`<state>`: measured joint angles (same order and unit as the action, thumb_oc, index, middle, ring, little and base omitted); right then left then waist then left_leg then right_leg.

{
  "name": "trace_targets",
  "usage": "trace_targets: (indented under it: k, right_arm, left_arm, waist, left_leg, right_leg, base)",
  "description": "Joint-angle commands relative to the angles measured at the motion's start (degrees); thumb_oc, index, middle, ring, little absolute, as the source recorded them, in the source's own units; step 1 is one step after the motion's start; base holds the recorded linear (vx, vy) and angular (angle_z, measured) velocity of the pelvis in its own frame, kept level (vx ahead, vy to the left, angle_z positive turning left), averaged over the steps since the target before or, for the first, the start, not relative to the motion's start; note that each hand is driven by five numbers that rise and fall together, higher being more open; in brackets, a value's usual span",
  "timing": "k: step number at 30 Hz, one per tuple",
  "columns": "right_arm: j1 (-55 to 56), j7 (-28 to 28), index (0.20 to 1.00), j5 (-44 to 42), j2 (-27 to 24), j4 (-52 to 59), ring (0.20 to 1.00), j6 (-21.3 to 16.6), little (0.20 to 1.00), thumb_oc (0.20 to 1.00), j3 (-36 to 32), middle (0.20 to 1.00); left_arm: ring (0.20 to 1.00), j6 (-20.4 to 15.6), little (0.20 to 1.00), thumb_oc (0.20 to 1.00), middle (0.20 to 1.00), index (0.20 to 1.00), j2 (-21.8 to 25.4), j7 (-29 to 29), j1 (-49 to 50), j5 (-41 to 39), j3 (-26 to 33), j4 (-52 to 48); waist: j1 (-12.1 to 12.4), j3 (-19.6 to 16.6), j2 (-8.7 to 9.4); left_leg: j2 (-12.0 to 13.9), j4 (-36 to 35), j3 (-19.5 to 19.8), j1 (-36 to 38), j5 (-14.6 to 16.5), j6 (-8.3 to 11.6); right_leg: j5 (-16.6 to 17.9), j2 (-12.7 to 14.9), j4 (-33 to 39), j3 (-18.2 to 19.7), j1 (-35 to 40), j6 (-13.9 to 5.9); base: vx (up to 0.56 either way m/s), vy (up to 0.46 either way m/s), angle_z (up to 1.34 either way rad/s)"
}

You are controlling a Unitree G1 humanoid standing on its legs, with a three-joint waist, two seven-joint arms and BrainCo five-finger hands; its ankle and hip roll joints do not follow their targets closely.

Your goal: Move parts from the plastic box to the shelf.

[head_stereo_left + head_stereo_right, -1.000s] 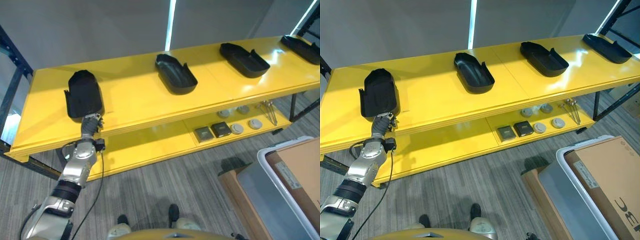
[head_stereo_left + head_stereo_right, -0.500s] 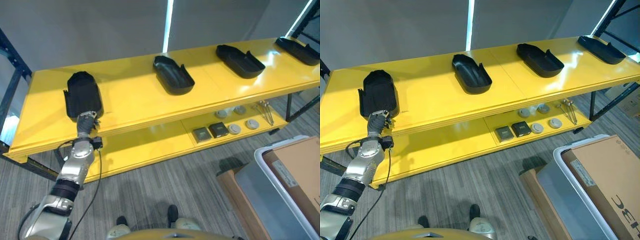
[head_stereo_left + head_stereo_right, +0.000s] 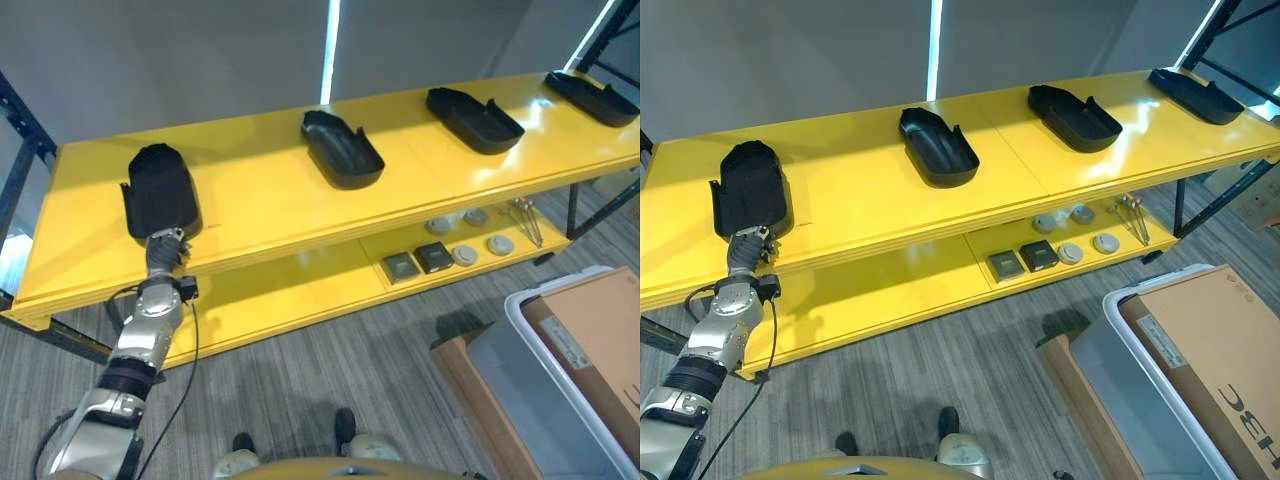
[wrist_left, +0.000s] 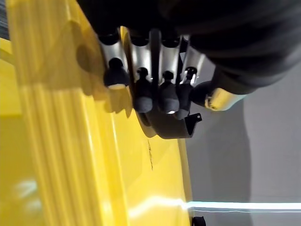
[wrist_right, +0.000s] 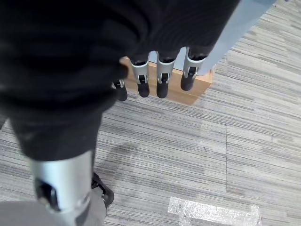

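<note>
Nearest, the right robot hand (image 5: 160, 77) hangs idle over the grey floor (image 5: 188, 155), its fingers straight and loose, holding nothing, with the corner of a cardboard box (image 5: 188, 94) just beyond the fingertips. The plastic box (image 3: 1140, 370) stands on the floor at the robot's right with a large cardboard carton (image 3: 1220, 360) in it.

Further out, the left robot hand (image 3: 165, 248) reaches to the front edge of the yellow shelf (image 3: 270, 215). In its wrist view the fingers (image 4: 141, 89) are curled closed and side by side, their tips at the near end of the leftmost black part (image 3: 160, 190), which rests flat on the shelf top. I judge this to be a part just set down, or being nudged inward from the edge.

That part's long axis runs front to back, rounded end toward the wall and squarer end toward the robot. Three more black parts (image 3: 342, 148) lie beyond along the shelf, well apart in a row, each angled a little, their spacing suggesting fixed places. Small parts (image 3: 440, 257) sit on the lower shelf level.
</note>
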<state>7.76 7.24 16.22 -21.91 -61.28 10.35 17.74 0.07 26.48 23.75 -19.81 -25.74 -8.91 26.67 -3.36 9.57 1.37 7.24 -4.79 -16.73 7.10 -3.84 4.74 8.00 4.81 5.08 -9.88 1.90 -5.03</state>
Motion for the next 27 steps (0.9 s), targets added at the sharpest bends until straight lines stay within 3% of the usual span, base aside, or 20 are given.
trace_targets:
  k: [1,11,27]
  right_arm:
    - [0.05,-0.58,1.0,1.52,-2.49,0.27,1.0,1.43,1.0,1.0,2.26,1.0]
    - [0.26,-0.84,1.0,1.28,-3.4,1.83,1.0,1.55,1.0,1.0,3.02,1.0]
    - [0.19,-1.65,1.0,0.92,-3.89,2.61,1.0,1.32,1.0,1.0,3.65,1.0]
  left_arm:
    - [0.2,-2.15,0.2,0.2,0.2,0.2,1.95,1.62,-8.17,-0.66,0.12,5.89]
    - [0.2,-5.09,0.2,0.2,0.2,0.2,4.11,0.0,-12.11,-2.14,1.01,12.41]
    - [0.2,-4.96,0.2,0.2,0.2,0.2,7.36,-0.93,-16.38,-2.96,1.2,16.56]
  waist:
    - [-0.41,0.39,0.57]
    - [-1.51,1.47,1.02]
    - [-2.46,2.07,1.55]
  left_leg:
    - [0.32,6.0,0.26,-3.93,5.93,-1.73]
    - [0.67,6.7,-0.2,-4.73,5.9,-1.62]
    - [1.01,7.52,-0.46,-5.79,6.01,-1.47]
  right_leg:
    - [-7.15,3.01,-3.37,1.21,0.33,-4.37]
    - [-6.85,2.77,-3.49,1.72,-0.54,-4.38]
    - [-6.96,2.31,-3.75,2.49,-1.42,-4.23]
  base:
    - [0.0,0.0,0.0]
    - [0.0,0.0,-0.01]
    - [0.0,-0.004,-0.02]
